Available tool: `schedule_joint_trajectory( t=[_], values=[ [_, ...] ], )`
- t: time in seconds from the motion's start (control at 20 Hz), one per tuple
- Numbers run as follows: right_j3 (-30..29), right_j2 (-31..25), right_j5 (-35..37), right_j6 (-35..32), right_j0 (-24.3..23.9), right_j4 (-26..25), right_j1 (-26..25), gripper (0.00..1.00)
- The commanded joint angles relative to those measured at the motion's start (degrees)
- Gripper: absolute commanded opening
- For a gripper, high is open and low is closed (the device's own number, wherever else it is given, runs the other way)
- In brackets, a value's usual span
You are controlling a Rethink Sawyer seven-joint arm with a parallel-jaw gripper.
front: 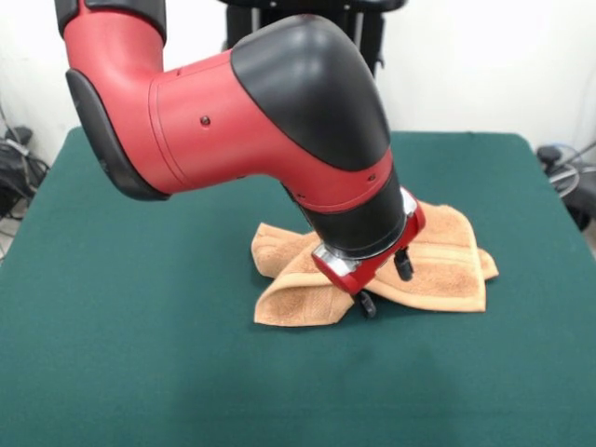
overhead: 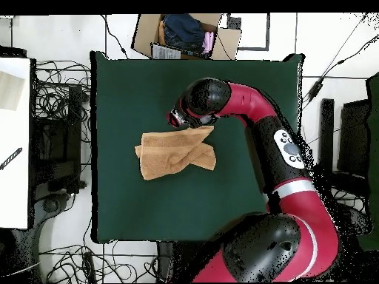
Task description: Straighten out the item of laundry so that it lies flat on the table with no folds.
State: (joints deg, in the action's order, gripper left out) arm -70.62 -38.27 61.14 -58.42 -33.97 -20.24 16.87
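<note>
Folded orange-tan hand towel (front: 438,265) on green table (front: 140,354), Sawyer gripper (front: 384,284) over its edge, fingers apart, nothing held

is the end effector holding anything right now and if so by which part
No, nothing. The end effector is low at the front edge of the folded towel, but its fingers are apart and no cloth is pinched.
</note>
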Motion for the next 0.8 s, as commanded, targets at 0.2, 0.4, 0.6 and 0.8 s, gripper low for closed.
schedule_joint_trajectory(
  t=[0.2,0.4,0.6,0.8],
  values=[
    [0.2,3.54,3.75,3.6,0.63,-3.86,-0.3,1.0],
    [-0.51,3.6,3.51,3.63,0.17,-3.86,-0.19,1.0],
    [0.85,3.82,4.13,3.53,0.79,-4.02,-1.09,1.0],
    [3.42,3.8,5.75,3.7,1.86,-3.99,-2.4,1.0]
  ],
)
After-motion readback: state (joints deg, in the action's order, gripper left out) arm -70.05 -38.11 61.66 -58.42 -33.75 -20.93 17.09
